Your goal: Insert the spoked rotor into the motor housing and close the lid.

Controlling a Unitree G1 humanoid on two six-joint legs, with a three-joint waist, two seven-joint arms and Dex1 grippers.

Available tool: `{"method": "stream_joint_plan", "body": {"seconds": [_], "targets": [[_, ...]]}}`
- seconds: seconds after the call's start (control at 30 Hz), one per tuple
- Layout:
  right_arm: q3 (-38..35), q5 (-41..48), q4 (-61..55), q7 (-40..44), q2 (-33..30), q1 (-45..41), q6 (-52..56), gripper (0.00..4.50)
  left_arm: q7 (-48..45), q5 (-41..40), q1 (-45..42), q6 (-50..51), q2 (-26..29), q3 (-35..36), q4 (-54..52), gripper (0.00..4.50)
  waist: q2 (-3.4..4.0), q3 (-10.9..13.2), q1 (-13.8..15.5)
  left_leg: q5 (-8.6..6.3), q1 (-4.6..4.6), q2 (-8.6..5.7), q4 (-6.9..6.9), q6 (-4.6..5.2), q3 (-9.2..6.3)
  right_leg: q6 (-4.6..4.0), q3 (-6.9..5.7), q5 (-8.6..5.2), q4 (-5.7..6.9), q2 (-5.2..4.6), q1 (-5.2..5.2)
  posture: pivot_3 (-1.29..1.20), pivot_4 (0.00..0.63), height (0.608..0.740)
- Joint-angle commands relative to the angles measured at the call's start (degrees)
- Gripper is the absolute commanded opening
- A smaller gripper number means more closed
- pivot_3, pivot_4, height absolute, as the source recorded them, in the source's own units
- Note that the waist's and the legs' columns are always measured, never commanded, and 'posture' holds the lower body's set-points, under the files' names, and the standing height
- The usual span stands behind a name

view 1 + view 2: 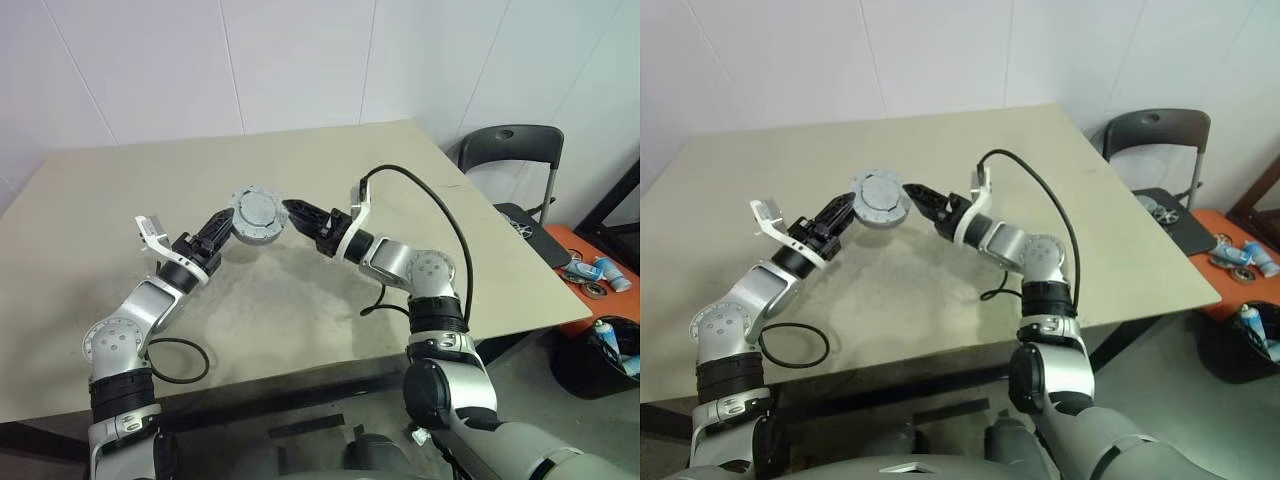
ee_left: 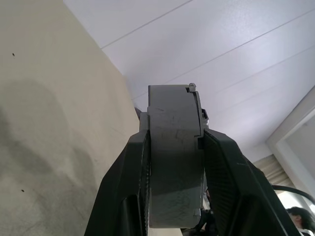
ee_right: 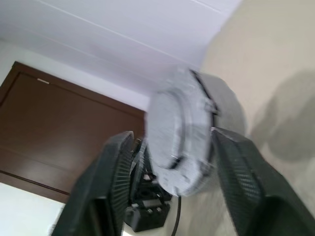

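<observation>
**Lid seated on the housing, right gripper opened beside the assembly**

In the head views, a round grey metal assembly, the flat ridged-rim lid (image 1: pixel 259 211) on top of the short silver motor housing (image 1: pixel 241 231), is held in the air above the beige table (image 1: pixel 120 190), between the two arms. The left gripper (image 1: pixel 217 231) is clenched on its edge from the robot's left side. The right gripper (image 1: pixel 300 215) is placed at the opposite edge, its black fingers pointed at the rim; whether they touch it cannot be told from here. A black chair (image 1: pixel 510 150) is seen beyond the table's far corner.

In the left wrist view, the housing's grey side wall is gripped between the two black fingers (image 2: pixel 132 191), with the lid's thin edge seated along one side of it. The spoked rotor is hidden from sight; it is judged to be already inside the closed housing.

In the right wrist view, the assembly is seen edge-on between the right gripper's spread fingers (image 3: pixel 118 172), with a gap on the left side, so nothing is grasped by this gripper.

The step in hand is judged to be the closing of the lid, nearly finished. For the next move, the lid's seating is to be confirmed, and the assembly is then to be lowered to the table without being tilted.
</observation>
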Motion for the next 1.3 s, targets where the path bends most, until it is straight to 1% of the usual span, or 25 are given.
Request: {"method": "stream_joint_plan", "body": {"seconds": [0.03, 0.23, 0.43, 0.63, 0.77, 0.9, 1.13, 1.3], "targets": [[-1.0, 1.8, 0.8, -0.7, 0.2, -1.6, 1.4, 3.46, -1.1, -0.8, -1.2, -0.9, 0.3, 1.1, -2.4, 1.3, 0.0, 0.0, 0.0, 0.0, 0.0, 0.0, 0.0, 0.0, 0.0, 0.0, 0.0, 0.0, 0.0, 0.0, 0.0, 0.0, 0.0, 0.74], [-1.2, 1.7, 1.3, -1.4, 0.4, -1.7, 1.1, 3.46, -0.9, -1.2, -1.4, -0.9, 0.6, 1.6, -2.6, 1.3, 0.0, 0.0, 0.0, 0.0, 0.0, 0.01, 0.0, 0.0, 0.0, 0.0, 0.0, 0.0, 0.0, -0.01, 0.0, 0.0, 0.0, 0.74], [-1.1, 1.6, 1.9, -1.5, 0.4, -1.8, 1.4, 3.46, 0.9, -1.4, -1.2, -2.3, 2.2, 3.8, -4.6, 1.3, 0.0, 0.0, -0.1, 0.0, 0.0, 0.01, 0.01, 0.0, 0.0, 0.0, 0.0, 0.0, 0.01, -0.01, -0.01, 0.0, 0.0, 0.74], [-0.7, 1.0, 2.9, -1.5, 0.3, -2.1, 1.2, 3.46, 1.7, -0.1, 2.6, -3.4, 7.2, 8.5, -3.6, 1.3, 0.0, 0.0, -0.1, 0.0, 0.0, 0.04, -0.04, 0.0, 0.02, 0.0, 0.04, 0.0, 0.01, 0.0, -0.05, 0.0, 0.0, 0.74], [-0.4, 0.9, 3.0, -1.6, 0.4, -2.0, 1.3, 3.46, 1.6, 2.8, 4.6, -4.9, 10.5, 11.5, -0.5, 1.3, -0.01, 0.0, 0.0, 0.0, -0.01, 0.04, -0.03, 0.0, 0.02, 0.0, 0.03, 0.0, 0.01, -0.02, -0.07, 0.0, 0.0, 0.74], [-0.2, 0.8, 3.0, -1.6, 0.5, -1.7, 1.4, 3.46, -0.8, 6.3, 5.6, -6.3, 13.6, 13.2, 4.6, 1.3, -0.05, 0.0, 0.0, 0.0, -0.01, 0.04, -0.02, 0.0, 0.01, 0.0, 0.03, 0.0, 0.01, -0.05, -0.07, 0.0, 0.0, 0.74], [0.2, 0.8, 2.6, -1.9, 0.8, -1.5, 1.6, 3.46, -4.5, 13.6, 3.2, -10.6, 13.7, 12.8, 14.2, 1.3, -0.12, 0.0, 0.0, 0.0, -0.03, 0.04, -0.02, 0.0, 0.01, -0.01, 0.02, 0.0, 0.01, -0.08, -0.08, 0.0, 0.0, 0.74], [0.4, 0.5, 2.6, -2.2, 0.5, -1.3, 1.2, 3.46, -5.3, 20.0, 1.5, -13.6, 13.5, 11.6, 20.9, 1.3, -0.18, 0.0, 0.0, 0.0, -0.08, 0.05, -0.03, 0.0, 0.01, -0.01, 0.02, 0.0, 0.01, -0.1, -0.13, 0.0, 0.0, 0.74]]}}
